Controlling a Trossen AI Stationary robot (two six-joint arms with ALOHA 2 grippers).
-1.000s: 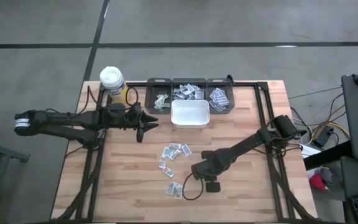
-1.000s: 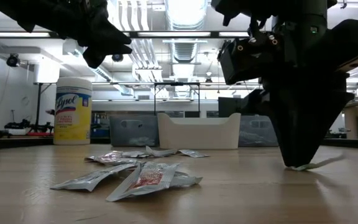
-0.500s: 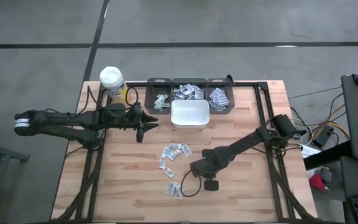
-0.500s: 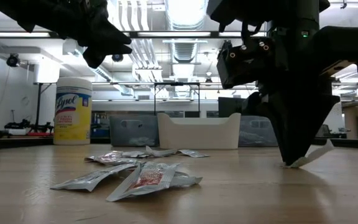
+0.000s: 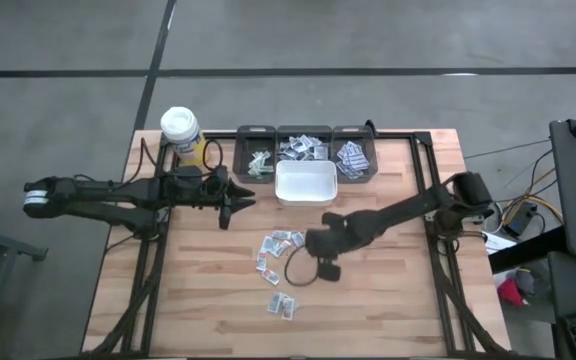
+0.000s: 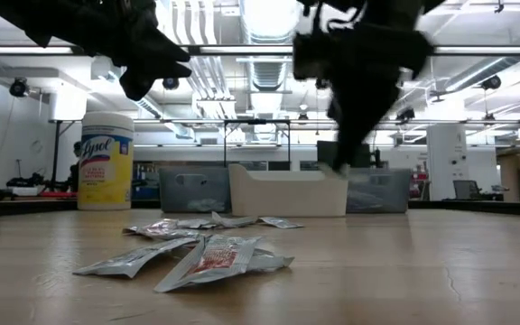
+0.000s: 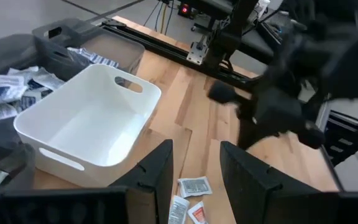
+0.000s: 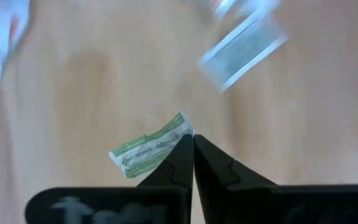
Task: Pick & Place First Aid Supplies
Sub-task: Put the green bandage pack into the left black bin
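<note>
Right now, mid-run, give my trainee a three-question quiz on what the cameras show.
1. True or false: the right gripper is shut on a green-printed packet.
2. Where does the left gripper hang? A) over the loose packets B) beside the white bin, off the table C) inside a dark tray
3. What stands at the table's back left corner?

Key: 1 true. 2 B. 3 The white-lidded wipes canister.

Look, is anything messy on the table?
A little: loose packets lie scattered on the wooden table, not in the bins. The right gripper's fingers are shut on one green-printed packet.
</note>
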